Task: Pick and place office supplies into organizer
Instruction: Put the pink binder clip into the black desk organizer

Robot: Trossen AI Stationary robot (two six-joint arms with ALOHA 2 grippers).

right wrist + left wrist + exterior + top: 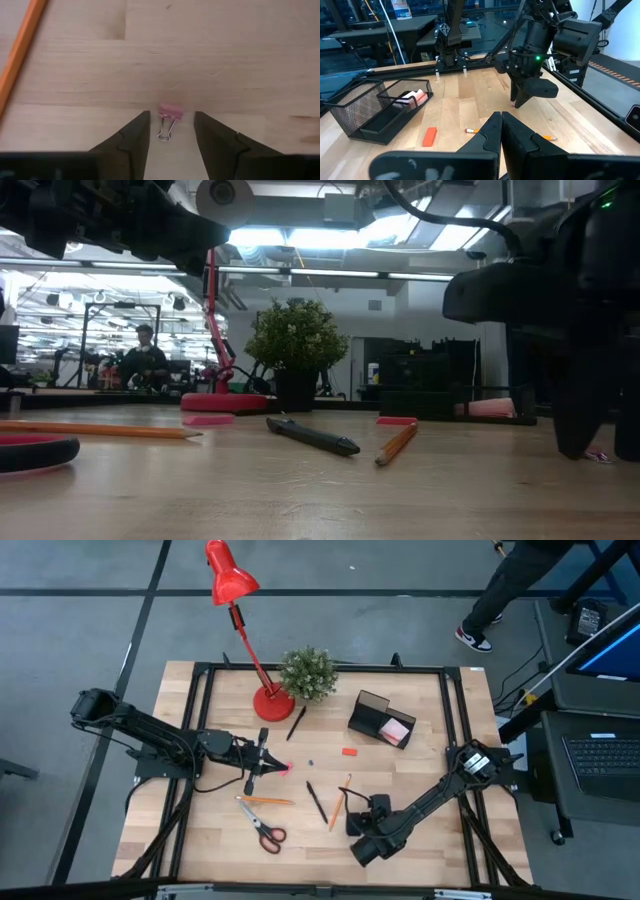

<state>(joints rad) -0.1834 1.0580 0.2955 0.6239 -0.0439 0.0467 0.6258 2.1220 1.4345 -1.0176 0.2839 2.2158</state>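
Fingers of your left gripper (250, 772) look pressed together, apparently empty, above the desk, just left of its middle. Your right gripper (171, 131) straddles a pink binder clip (169, 113), fingers parted; closing off-centre could flick it away.

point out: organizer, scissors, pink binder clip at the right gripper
organizer (372, 716): high view, black wall at its left end.
scissors (272, 836): high view, red handle loops.
pink binder clip (170, 110): right wrist view, pink body, between the open fingers of the right gripper (171, 131).
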